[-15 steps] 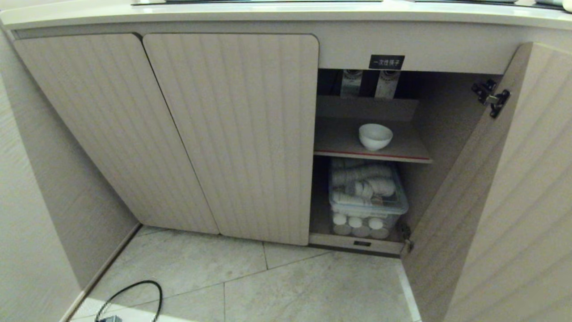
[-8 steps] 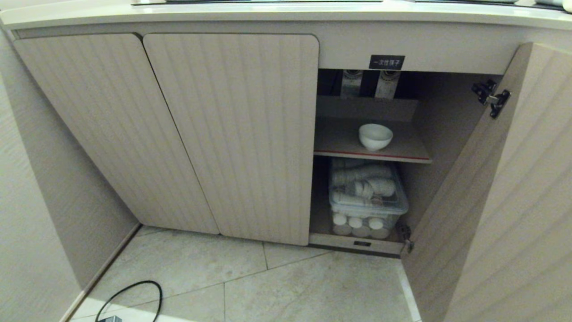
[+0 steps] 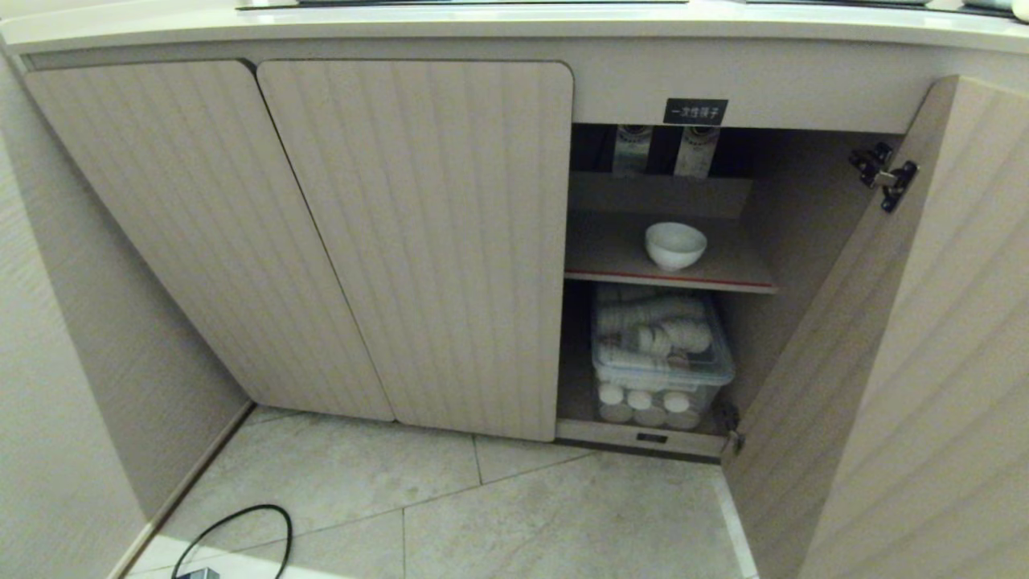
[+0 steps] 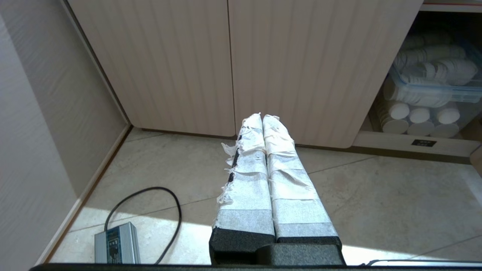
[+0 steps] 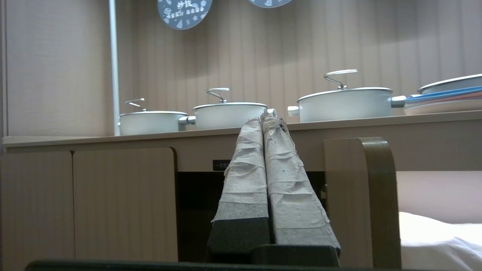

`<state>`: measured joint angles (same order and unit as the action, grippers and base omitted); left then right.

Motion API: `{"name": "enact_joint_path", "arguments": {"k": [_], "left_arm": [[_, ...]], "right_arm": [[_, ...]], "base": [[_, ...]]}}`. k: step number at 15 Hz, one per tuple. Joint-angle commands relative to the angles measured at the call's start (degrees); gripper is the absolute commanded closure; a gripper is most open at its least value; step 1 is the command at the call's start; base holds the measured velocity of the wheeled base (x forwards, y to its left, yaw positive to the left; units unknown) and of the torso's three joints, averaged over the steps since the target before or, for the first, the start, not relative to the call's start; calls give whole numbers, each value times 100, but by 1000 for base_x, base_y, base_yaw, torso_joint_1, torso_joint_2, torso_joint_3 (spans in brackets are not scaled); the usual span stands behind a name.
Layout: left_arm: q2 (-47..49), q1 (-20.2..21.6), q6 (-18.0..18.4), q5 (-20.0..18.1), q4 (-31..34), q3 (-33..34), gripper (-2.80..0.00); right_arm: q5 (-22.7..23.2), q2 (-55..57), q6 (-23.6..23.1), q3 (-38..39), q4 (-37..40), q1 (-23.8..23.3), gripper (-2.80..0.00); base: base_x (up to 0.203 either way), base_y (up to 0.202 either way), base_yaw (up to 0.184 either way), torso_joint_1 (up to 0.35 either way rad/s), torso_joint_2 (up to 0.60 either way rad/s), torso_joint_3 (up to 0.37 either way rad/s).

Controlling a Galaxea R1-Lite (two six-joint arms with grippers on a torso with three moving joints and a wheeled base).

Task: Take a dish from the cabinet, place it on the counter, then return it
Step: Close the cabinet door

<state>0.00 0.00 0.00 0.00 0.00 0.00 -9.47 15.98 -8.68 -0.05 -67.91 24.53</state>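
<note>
Still to be fetched: small plain white round glossy bowl (image 3: 675, 244), upright on the red-edged upper shelf (image 3: 611, 253) of the low beige ribbed wood-grain cabinet (image 3: 418, 241), toward the right half of the shelf and well clear of the walls. Right-hand door (image 3: 908, 338) swung wide, so no opening needed. Right gripper (image 5: 268, 114) with tape-wrapped fingers pressed together, nothing held, raised in front of the opening and tilted well upward toward the long cream-white counter edge (image 5: 244, 131), near the white lidded pots (image 5: 229, 114) by the look of the wrist view. Left gripper (image 4: 262, 117) likewise clenched and empty, low over the tiled floor (image 3: 482, 507) before the closed doors, near a grey power brick (image 4: 116, 246) and its black cable (image 3: 241, 531); best left parked. For a clean pick, probably: release the right jaws wide before entering, drop below the counter lip and the black label (image 3: 695, 111), come in level over the shelf front, close over one side of the rim. Keep clear of the door hinge (image 3: 884, 175) and the inner door edge. Clear plastic tub of white disposable cups (image 3: 659, 354) on the floor of the cabinet not to be touched. Lift only slightly inside: little headroom under the upper board.
</note>
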Motion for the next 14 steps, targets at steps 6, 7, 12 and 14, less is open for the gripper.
{"name": "enact_joint_path", "arguments": {"k": [6,7,12,14], "left_arm": [[0,0,0,-2,0,0,0],[0,0,0,0,0,-9,0],[0,0,0,0,0,0,0],[0,0,0,0,0,-7,0]], "right_arm": [[-697,-16,-295,-10,-805,23,0],[-776,-16,-294,-28,-820,26,0],[-1251,-16,-544,-284,-751,26,0],[-1640,-16,-736,-424,-649,26,0]], "base": [[0,0,0,0,0,0],[0,0,0,0,0,0],[0,0,0,0,0,0],[0,0,0,0,0,0]]}}
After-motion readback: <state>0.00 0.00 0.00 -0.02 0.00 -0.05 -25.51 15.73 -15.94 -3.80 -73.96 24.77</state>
